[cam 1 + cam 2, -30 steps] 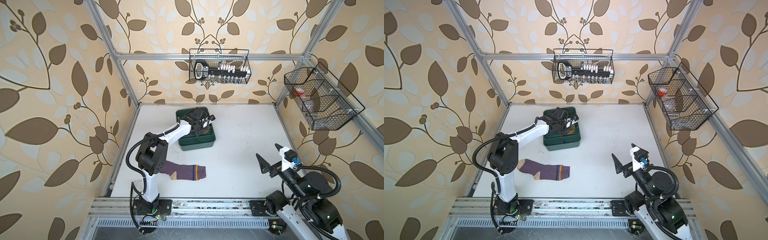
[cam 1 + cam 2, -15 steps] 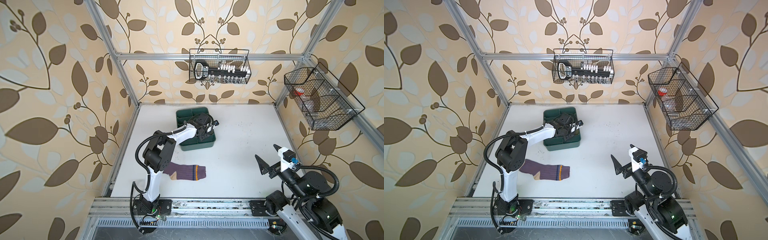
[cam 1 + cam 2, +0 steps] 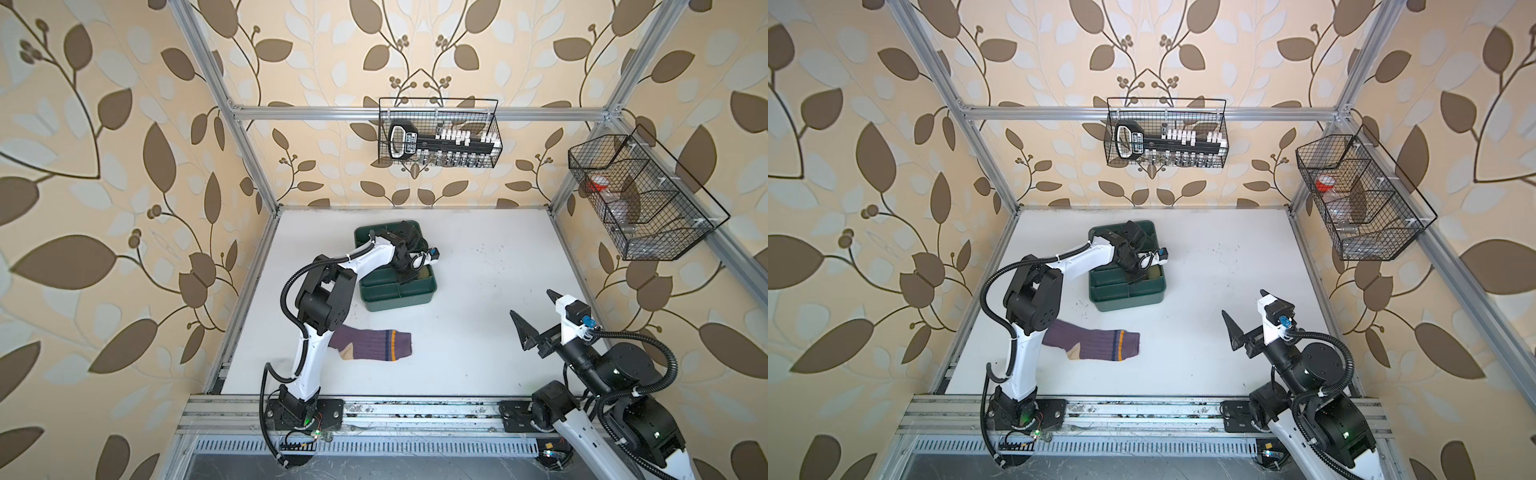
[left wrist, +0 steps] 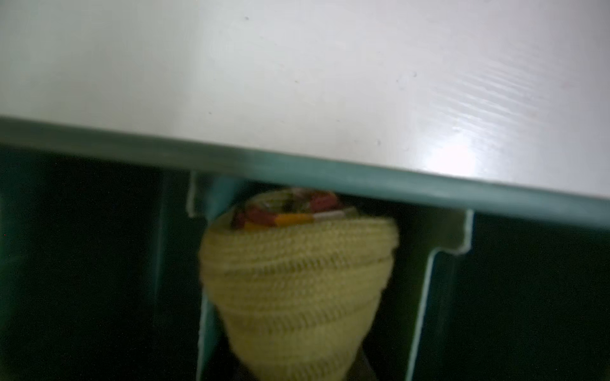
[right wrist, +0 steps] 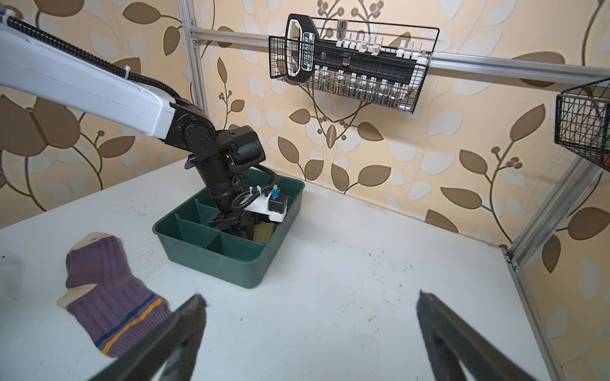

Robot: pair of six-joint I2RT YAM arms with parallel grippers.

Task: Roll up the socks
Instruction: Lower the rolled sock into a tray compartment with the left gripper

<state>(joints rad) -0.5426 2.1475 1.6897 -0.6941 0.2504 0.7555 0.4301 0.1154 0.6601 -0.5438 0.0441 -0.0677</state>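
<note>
The purple sock (image 3: 374,344) (image 3: 1096,344) (image 5: 109,297) lies flat on the white table, front left, partly under the left arm. The olive green sock (image 4: 297,280) is rolled into a bundle. It sits in the middle right compartment of the dark green tray (image 3: 399,301) (image 3: 1129,302) (image 5: 211,260). My left gripper (image 3: 411,276) (image 3: 1136,276) reaches down into that compartment, shut on the roll; its fingers are mostly hidden. My right gripper (image 3: 532,302) (image 3: 1243,302) (image 5: 310,295) hovers wide open over bare table at the right, holding nothing.
A wire basket (image 3: 438,137) with a tool set hangs on the back wall. Another wire basket (image 3: 640,199) hangs on the right wall. Aluminium frame posts (image 3: 577,174) stand at the table's corners, and a rail runs along the front edge.
The left gripper has moved from the tray's back toward its middle right compartment and dipped lower with the rolled sock. The right arm has barely shifted.
</note>
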